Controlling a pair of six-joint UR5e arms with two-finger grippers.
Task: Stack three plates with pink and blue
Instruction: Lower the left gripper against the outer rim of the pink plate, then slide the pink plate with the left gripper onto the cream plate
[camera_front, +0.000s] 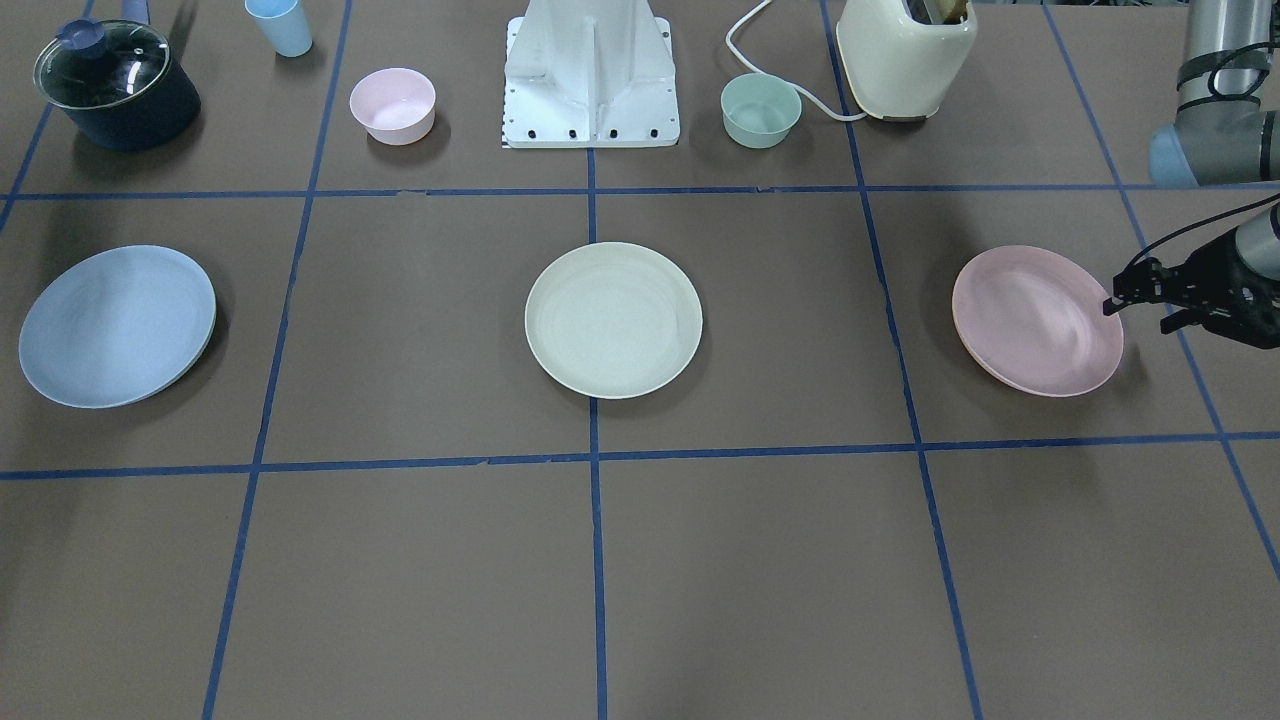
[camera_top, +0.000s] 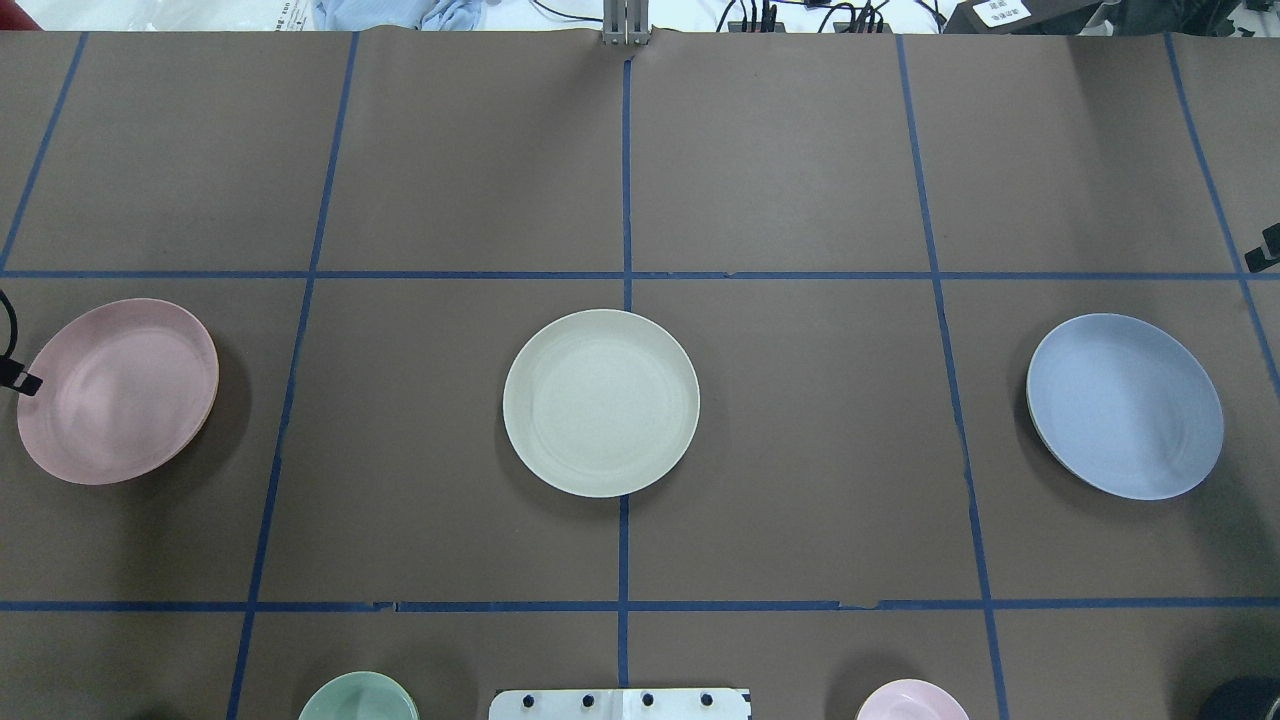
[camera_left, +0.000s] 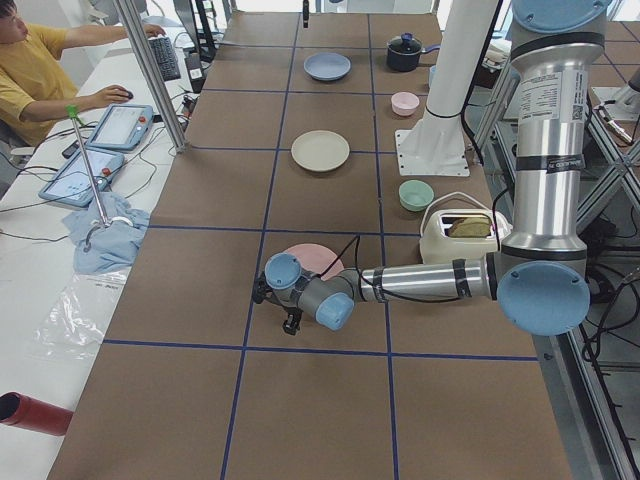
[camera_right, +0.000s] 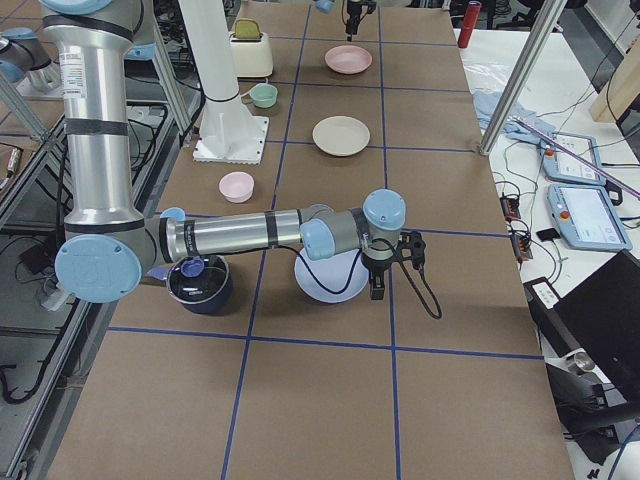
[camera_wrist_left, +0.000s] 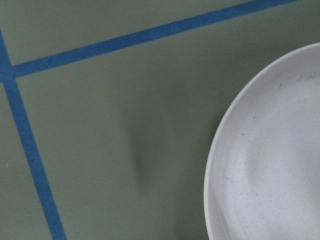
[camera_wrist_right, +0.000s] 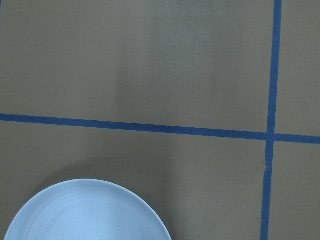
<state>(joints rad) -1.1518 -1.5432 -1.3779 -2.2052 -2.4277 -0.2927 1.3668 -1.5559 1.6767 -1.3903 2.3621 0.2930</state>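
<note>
Three plates lie in a row across the middle of the desk (camera_front: 760, 560), well apart from one another and none stacked. In the front-facing view the pink plate (camera_front: 1037, 320) is at the right, the cream plate (camera_front: 613, 320) sits in the centre on the middle tape line, and the blue plate (camera_front: 117, 325) is at the far left. The left hand (camera_front: 1138, 315) comes in at the right edge of that view. Its two black fingers look spread apart with the pink plate's right rim between them. One tip sits just at the rim; I cannot tell whether it touches. The left wrist view looks down on bare desk and blue tape, with the plate's curved edge filling the lower right of the frame. The right hand (camera_right: 392, 268) shows properly only in the right side view, where it hangs just beside the blue plate, on the plate's right in that frame, with the plate partly under the wrist. Its fingers are parted. The right wrist view has the blue plate's rim at the bottom left and crossing tape lines above and to the right. Along the top of the front-facing view stand a lidded pot (camera_front: 115, 85), a blue cup (camera_front: 280, 25), a pink bowl (camera_front: 392, 105), the white robot base (camera_front: 590, 80), a green bowl (camera_front: 760, 110) and a cream toaster (camera_front: 905, 55).
</note>
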